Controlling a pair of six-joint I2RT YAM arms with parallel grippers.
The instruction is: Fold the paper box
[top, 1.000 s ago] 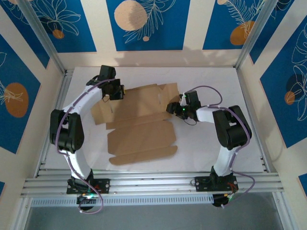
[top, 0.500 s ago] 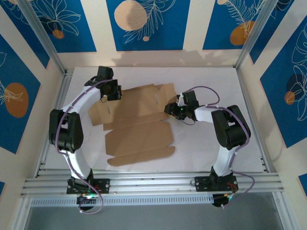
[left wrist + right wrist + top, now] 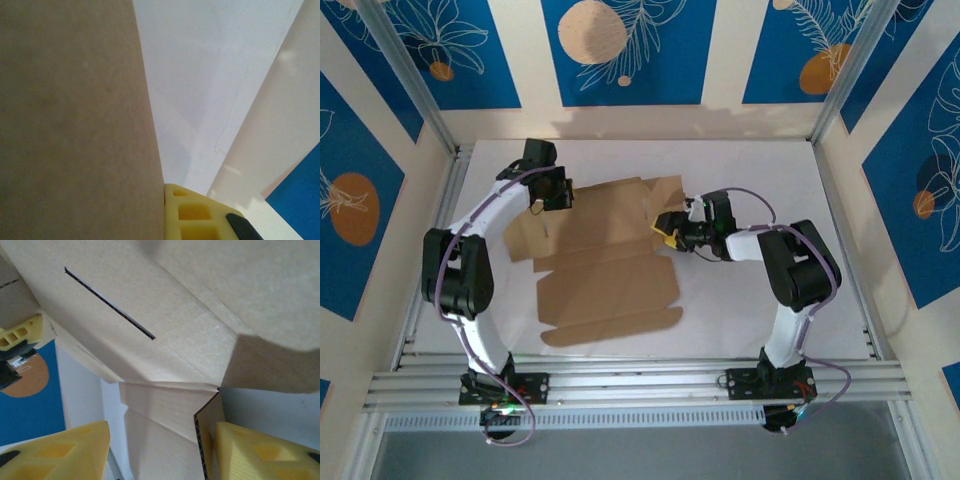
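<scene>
White table [image 3: 770, 170] under even overhead light. Cream walls [image 3: 720, 50] carry blue panels [image 3: 620, 50] with white leaf outlines and orange discs. Aluminium posts [image 3: 410, 75] at the corners; slotted aluminium rails [image 3: 640, 385] along the near edge.

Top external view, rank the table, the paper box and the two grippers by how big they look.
Largest to smallest:
1. table
2. paper box
3. left gripper and right gripper, which look about alike, so I won't rank them against each other.
</scene>
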